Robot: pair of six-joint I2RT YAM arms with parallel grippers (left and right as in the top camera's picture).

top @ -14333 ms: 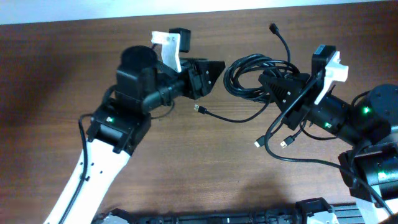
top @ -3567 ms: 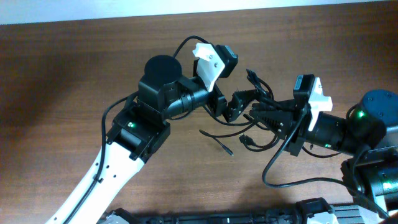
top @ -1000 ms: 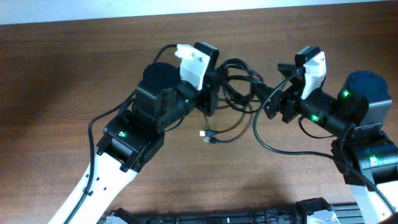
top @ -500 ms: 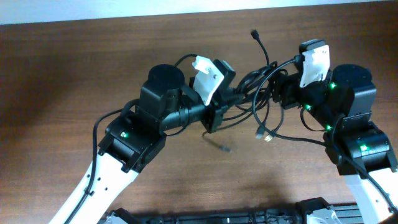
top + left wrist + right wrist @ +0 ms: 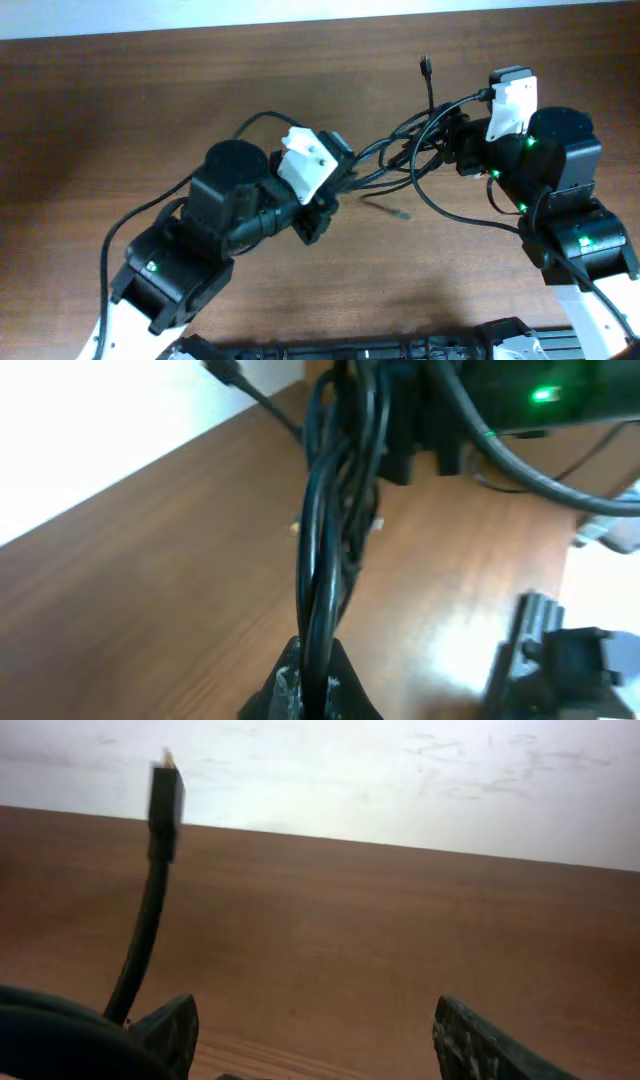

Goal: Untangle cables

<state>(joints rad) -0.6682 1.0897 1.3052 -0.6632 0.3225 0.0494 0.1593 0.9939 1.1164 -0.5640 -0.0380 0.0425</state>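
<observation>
The cables [image 5: 395, 158] are thin black cords, drawn into a bundle between my two arms above the table. My left gripper [image 5: 335, 190] is shut on that bundle [image 5: 330, 530], which runs up from the jaws [image 5: 310, 692] toward the right arm. One cord end with a small plug [image 5: 425, 68] sticks out toward the far edge and stands upright in the right wrist view [image 5: 165, 795]. Another plug [image 5: 400, 213] dangles above the wood. My right gripper [image 5: 452, 142] is open, with bare table between its fingers [image 5: 315, 1038]. A thick black cord [image 5: 50, 1040] passes outside its left finger.
The brown wooden table [image 5: 120, 110] ends at a pale wall along the far side [image 5: 300, 10]. The right arm's body with a green light [image 5: 543, 396] stands close behind the bundle. A black rail [image 5: 380, 350] runs along the near edge.
My left arm has pulled back toward the lower left with the bundle, drawing the cords into a longer stretch. The dangling plug ends have shifted. The right gripper has moved down and to the side.
</observation>
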